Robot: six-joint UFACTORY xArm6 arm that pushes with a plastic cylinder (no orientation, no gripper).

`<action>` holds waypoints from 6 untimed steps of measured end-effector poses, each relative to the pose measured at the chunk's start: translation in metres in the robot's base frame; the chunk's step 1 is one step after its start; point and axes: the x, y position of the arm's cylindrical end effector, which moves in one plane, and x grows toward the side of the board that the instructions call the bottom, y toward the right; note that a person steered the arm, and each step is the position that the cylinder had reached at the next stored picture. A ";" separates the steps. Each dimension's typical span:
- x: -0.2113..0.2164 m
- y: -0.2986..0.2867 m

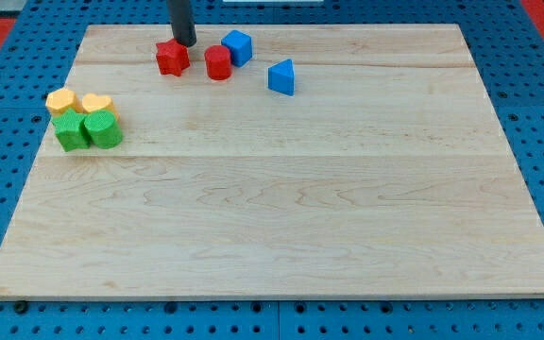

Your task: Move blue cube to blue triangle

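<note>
The blue cube (238, 46) sits near the view's top, touching the red cylinder-like block (218, 62) on its lower left. The blue triangle (281, 77) lies a short way to the cube's lower right, apart from it. My tip (186, 43) is at the view's top, just above and right of the red star-shaped block (171, 58), left of the blue cube with a gap between them.
At the view's left, two yellow blocks (61, 100) (95, 103) sit above a green star-like block (69, 131) and a green cylinder-like block (103, 129) in a tight cluster. The wooden board (281, 208) lies on a blue pegboard surface.
</note>
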 end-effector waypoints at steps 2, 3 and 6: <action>0.003 0.054; 0.014 0.078; 0.046 0.126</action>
